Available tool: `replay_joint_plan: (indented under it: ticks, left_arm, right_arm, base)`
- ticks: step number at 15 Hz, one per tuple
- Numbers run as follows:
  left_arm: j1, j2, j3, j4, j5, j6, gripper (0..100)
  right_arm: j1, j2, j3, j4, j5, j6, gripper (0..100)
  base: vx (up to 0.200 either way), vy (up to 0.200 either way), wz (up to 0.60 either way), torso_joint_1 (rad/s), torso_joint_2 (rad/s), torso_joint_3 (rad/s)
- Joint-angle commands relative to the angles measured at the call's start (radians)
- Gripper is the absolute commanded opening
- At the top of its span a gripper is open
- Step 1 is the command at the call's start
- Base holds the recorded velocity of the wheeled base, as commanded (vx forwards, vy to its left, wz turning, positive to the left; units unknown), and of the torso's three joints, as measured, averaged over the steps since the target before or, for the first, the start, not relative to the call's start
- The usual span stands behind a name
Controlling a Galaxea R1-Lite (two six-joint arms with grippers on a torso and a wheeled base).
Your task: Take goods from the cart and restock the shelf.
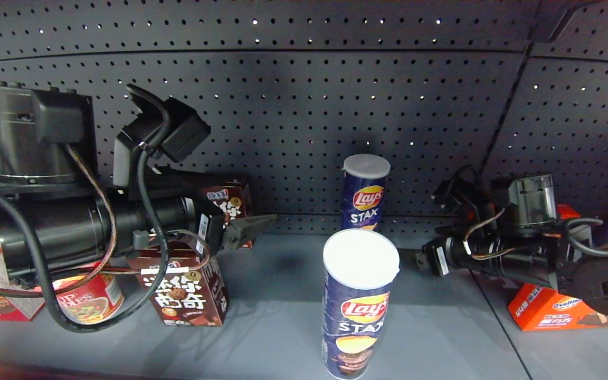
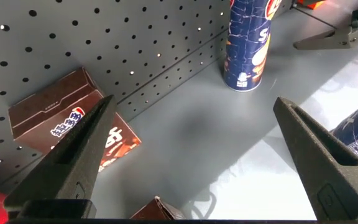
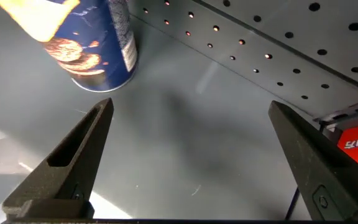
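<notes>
Shelf (image 1: pixel 441 327) holds a near chip can (image 1: pixel 359 306) and far chip can (image 1: pixel 365 192) upright; left gripper (image 2: pixel 192 102) and right gripper (image 3: pixel 191 104) both gape, released.

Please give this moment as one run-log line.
left gripper: open, empty | right gripper: open, empty | shelf: front chip can, rear chip can upright

Your front can (image 1: pixel 357 316) and rear can (image 1: pixel 364 203) are navy, pale-lidded. The shelf (image 1: pixel 441 327) is grey, the pegboard (image 1: pixel 335 105) black and dotted. The carton (image 1: pixel 190 295) is brown, the box (image 1: pixel 541 311) orange.
</notes>
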Motion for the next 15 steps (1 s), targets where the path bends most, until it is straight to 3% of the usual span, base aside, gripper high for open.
replay_joint_plan:
  ticks: [1,8,15]
  left_arm:
    - [0.002,-0.001,-0.001,0.0,0.001,0.0,100]
    - [0.007,-0.003,0.002,0.001,-0.001,-0.001,100]
    - [0.005,-0.003,0.004,0.0,-0.001,-0.001,100]
  right_arm:
    - [-0.002,0.036,-0.024,0.001,-0.001,-0.001,100]
    - [-0.031,0.146,-0.168,-0.001,-0.005,0.001,100]
    - [-0.005,0.197,-0.22,-0.002,-0.002,0.007,100]
  base:
    - [0.0,0.0,0.0,0.0,0.0,0.0]
    - [0.0,0.0,0.0,0.0,0.0,0.0]
    - [0.0,0.0,0.0,0.0,0.0,0.0]
